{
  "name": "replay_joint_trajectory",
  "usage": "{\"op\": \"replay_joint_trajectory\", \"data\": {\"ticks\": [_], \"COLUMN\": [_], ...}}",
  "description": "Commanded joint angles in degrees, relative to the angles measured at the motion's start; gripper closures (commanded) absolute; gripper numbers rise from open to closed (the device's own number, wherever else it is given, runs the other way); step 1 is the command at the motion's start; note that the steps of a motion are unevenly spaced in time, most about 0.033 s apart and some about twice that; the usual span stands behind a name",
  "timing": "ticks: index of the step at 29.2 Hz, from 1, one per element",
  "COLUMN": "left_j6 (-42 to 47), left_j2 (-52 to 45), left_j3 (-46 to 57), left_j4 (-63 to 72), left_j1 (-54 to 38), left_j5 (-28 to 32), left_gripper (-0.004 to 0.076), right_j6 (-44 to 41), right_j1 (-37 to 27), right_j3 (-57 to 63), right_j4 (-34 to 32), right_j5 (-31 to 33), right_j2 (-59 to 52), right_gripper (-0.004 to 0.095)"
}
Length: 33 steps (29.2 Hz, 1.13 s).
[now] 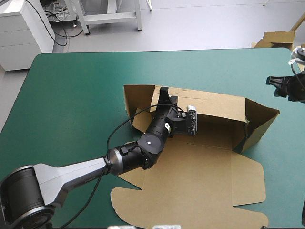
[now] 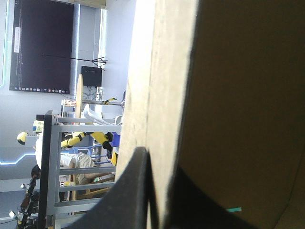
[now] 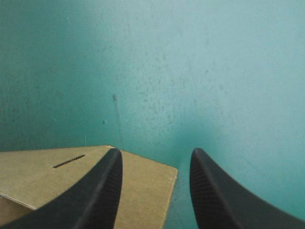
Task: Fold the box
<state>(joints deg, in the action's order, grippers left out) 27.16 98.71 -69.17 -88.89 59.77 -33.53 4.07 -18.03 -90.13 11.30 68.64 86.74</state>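
Our left gripper (image 1: 167,97), clamped on the raised far wall of the brown box (image 1: 205,176) at mid-table, should, we judge, hold it upright while our right gripper (image 1: 275,88), fingers parted, tucks the right flap.

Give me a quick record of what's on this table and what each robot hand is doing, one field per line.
table: teal-green cover
box: brown board, partly folded; far wall and right end flap raised, lid panel flat toward the near edge
left hand: shut on the box's far wall
right hand: open, holding nothing, well above the cover at a corner of the box, near the table's right edge
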Motion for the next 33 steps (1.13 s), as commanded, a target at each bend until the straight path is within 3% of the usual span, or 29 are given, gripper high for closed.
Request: {"op": "replay_joint_trajectory", "data": {"ticks": [1, 5, 11, 25, 33], "left_j6": [0.99, 2.48, 14.4, 13.77, 10.32], "left_j2": [-0.71, -0.71, -0.71, -0.71, -0.71], "left_j3": [-0.3, -0.42, -4.43, -6.73, -6.73], "left_j4": [3.69, 4.07, 3.88, 4.45, 5.4], "left_j1": [0.34, 0.34, 0.34, 0.34, 0.34], "left_j5": [0.13, -0.56, -3.09, -4.36, -3.39], "left_gripper": [0.0731, 0.0731, 0.0731, 0.0731, 0.0731], "right_j6": [2.46, 3.19, 3.19, 4.27, 8.91], "right_j1": [-0.54, -0.54, -0.54, -0.54, -0.54], "right_j3": [3.43, 5.94, 5.94, 6.8, 17.49], "right_j4": [3.88, 4.65, 4.55, 4.65, 8.19], "right_j5": [-1.65, -1.65, -1.65, -1.65, -2.52], "right_j2": [-1.68, -1.68, -1.68, -3.14, -9.45], "right_gripper": [0.0493, 0.0494, 0.0494, 0.0495, 0.0497]}}
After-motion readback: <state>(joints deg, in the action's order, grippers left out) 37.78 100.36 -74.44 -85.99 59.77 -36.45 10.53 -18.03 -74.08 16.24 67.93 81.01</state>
